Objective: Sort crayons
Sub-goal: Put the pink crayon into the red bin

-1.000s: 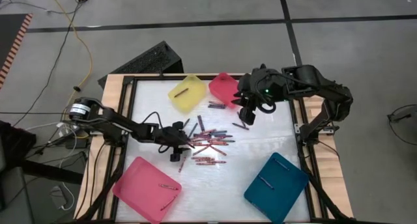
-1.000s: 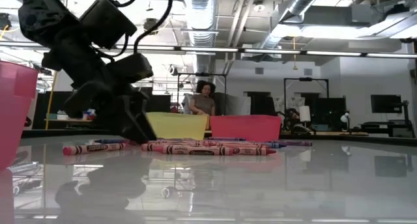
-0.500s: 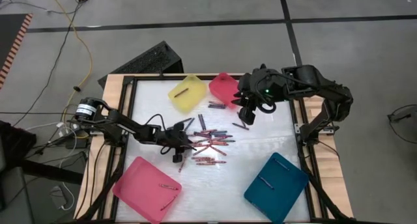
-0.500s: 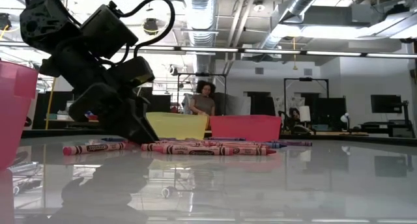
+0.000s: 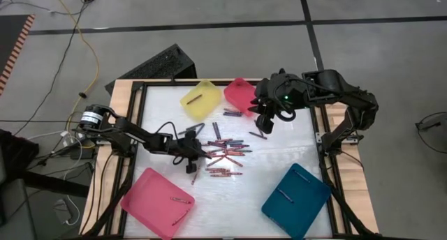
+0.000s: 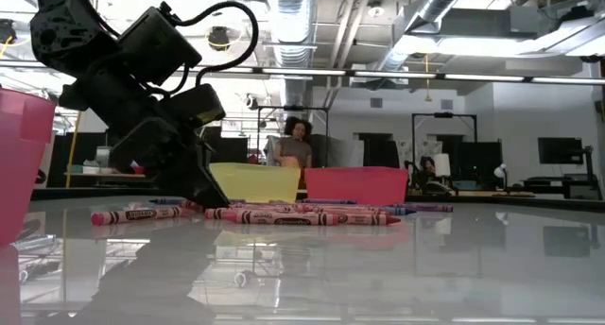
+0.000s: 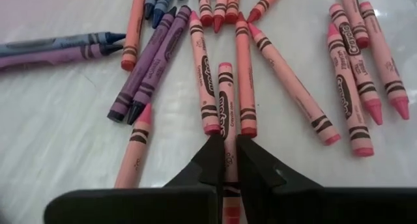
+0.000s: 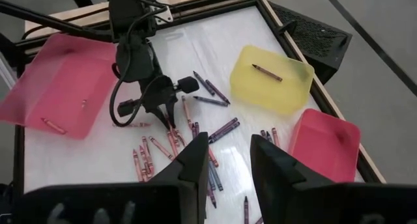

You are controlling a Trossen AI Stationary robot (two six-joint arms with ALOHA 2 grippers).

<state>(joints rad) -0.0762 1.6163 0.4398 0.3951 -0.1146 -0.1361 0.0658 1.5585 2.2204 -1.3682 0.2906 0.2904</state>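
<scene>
Several red, pink, purple and blue crayons (image 5: 223,153) lie scattered flat on the white table top (image 5: 279,153); in the low view the crayons (image 6: 293,214) show as a low row. My left gripper (image 7: 228,160) is down at the pile's left side, shut on one red crayon (image 7: 225,100); it also shows as the left gripper (image 5: 199,151) from above and the left gripper (image 6: 203,195) at table height. My right gripper (image 8: 229,165) hangs open, high above the table's far right part, as the right gripper (image 5: 264,123) shows, with nothing between its fingers. My left gripper pinches the red crayon between its two fingers, on the two sides of its front half (image 7: 226,134). The fingers slant down from the table's left, in line with the crayon, whose flat end points away from them. The crayon lies flat on the table.
A yellow tray (image 5: 200,99) holding one crayon and a pink tray (image 5: 239,93) stand at the far edge. A larger pink tray (image 5: 159,201) sits near left and a teal tray (image 5: 296,191) near right. A person (image 6: 298,145) sits in the room behind.
My left gripper has sunk slightly onto the pile's left side, rolled a little about its own line, and shut on the red crayon. A few dark crayons at the pile's far left have shifted left; the rest lie where they did.
</scene>
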